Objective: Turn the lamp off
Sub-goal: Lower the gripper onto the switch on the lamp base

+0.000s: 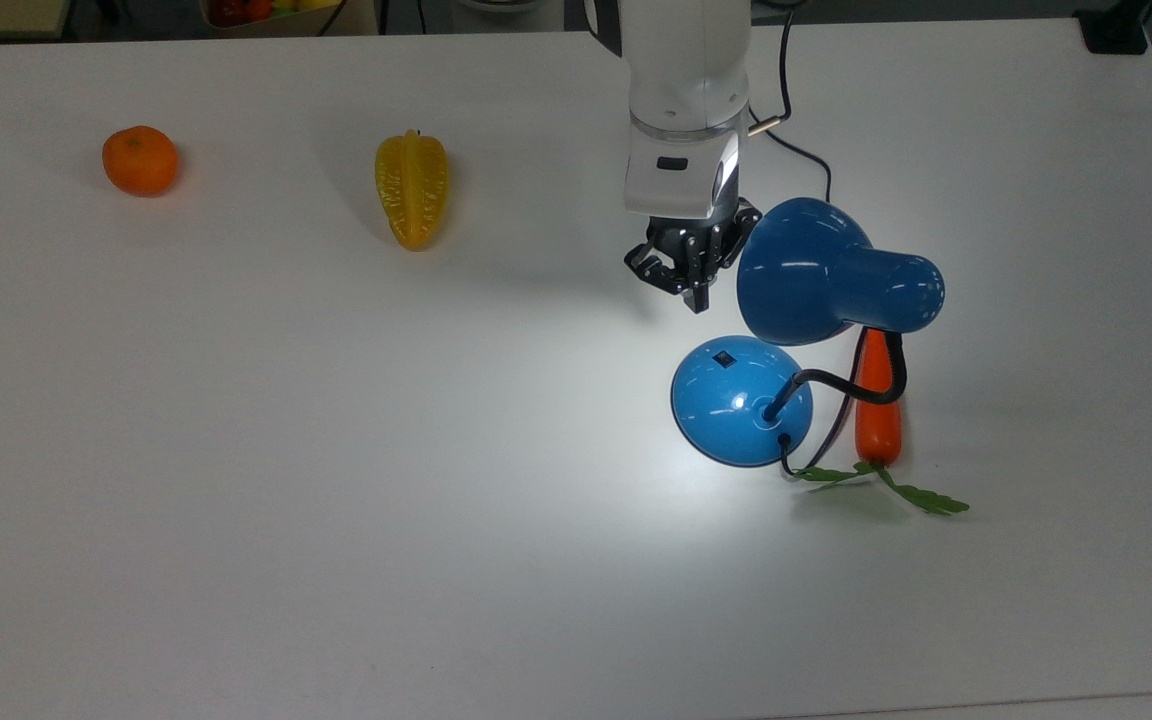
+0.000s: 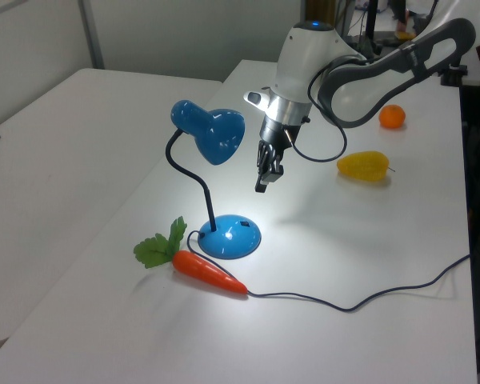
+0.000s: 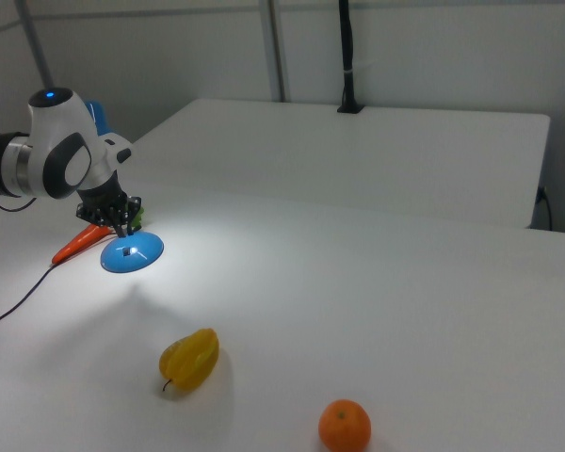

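Here, line by line:

Surface: a white table (image 1: 236, 500), matte, with a bright pool of light around the lamp's base. A second white table stands beside it, in the left view's left.

Room: pale walls with upright posts show behind the tables in the right view.

Gripper (image 1: 698, 300): black fingers brought together to a narrow point, holding nothing. It hangs off the white arm, tip down, above the table and touching nothing. In the top view it sits just beside the shade's rim and just above the base; in the left view it hovers over the base, clear of it.

Lamp (image 1: 742, 400): one, glossy blue and lit. Its round dome base stands on the table in the top view's right half, with a small black switch (image 1: 725, 359) on top. The black gooseneck curves up to the bell shade (image 1: 816, 272). The black cord trails across the table.

Carrot (image 1: 878, 400): one, orange with green leaves, lying just beside the base.

Starfruit (image 1: 412, 188): one, yellow, well apart from the lamp.

Orange (image 1: 140, 160): one, near the table's far corner in the top view's left.
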You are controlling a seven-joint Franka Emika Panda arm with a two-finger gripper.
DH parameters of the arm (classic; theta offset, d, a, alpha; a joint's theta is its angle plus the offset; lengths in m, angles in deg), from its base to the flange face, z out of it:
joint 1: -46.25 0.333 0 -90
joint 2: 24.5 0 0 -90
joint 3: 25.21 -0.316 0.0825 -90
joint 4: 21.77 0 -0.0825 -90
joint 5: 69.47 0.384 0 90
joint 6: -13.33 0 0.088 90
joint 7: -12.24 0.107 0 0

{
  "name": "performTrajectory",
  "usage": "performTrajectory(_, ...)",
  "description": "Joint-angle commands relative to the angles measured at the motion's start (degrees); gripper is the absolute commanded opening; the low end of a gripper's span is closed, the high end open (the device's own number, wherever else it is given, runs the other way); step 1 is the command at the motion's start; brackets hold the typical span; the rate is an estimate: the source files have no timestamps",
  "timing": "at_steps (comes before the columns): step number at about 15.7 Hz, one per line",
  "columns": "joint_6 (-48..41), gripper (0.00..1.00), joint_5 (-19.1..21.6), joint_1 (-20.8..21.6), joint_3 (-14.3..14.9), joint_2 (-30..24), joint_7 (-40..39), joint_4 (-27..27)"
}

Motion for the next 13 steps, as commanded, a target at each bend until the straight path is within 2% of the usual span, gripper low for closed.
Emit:
performTrajectory(1, 3.8, 0.00, 0.0, 1.1, 0.2, 1.1, -0.7, -1.0)
performTrajectory(13, 9.3, 0.00, -0.6, 2.2, 0.2, 5.3, -0.6, -0.9)
